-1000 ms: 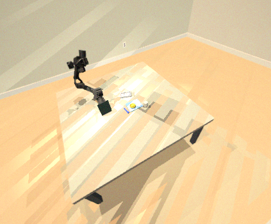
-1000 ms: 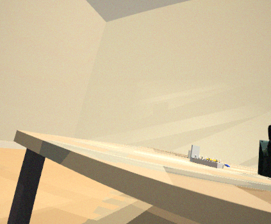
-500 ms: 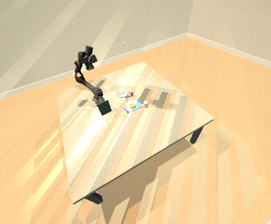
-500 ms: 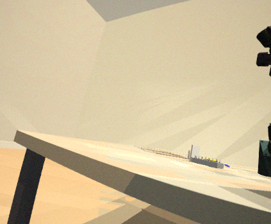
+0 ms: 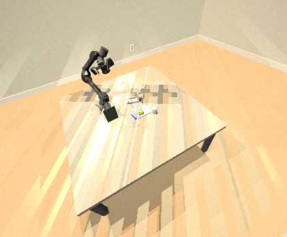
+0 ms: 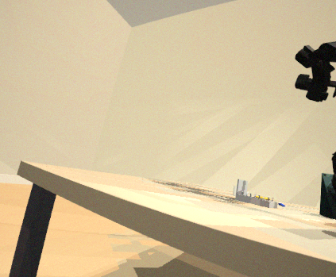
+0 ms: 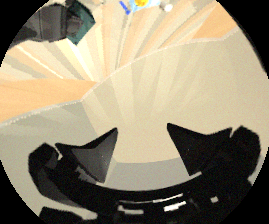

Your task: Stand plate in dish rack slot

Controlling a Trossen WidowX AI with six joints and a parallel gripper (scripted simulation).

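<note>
A small round yellow plate [image 5: 140, 112] lies flat on a light blue mat [image 5: 146, 110] in the middle of the wooden table [image 5: 155, 146]. The grey dish rack [image 5: 134, 100] [image 6: 241, 188] stands just behind the mat. My gripper [image 5: 101, 69] [image 6: 320, 88] [image 7: 142, 128] is open and empty. It hangs high over the table's back left part, well away from the plate and the rack. In the low side view the plate shows only as a thin yellow streak [image 6: 261, 197].
The arm's dark green base box [image 5: 110, 113] [image 6: 327, 194] [image 7: 72, 18] sits on the table left of the mat. A small white cup [image 5: 154, 110] stands right of the mat. A small blue object [image 5: 133, 116] [image 6: 281, 205] lies at the mat's front left edge.
</note>
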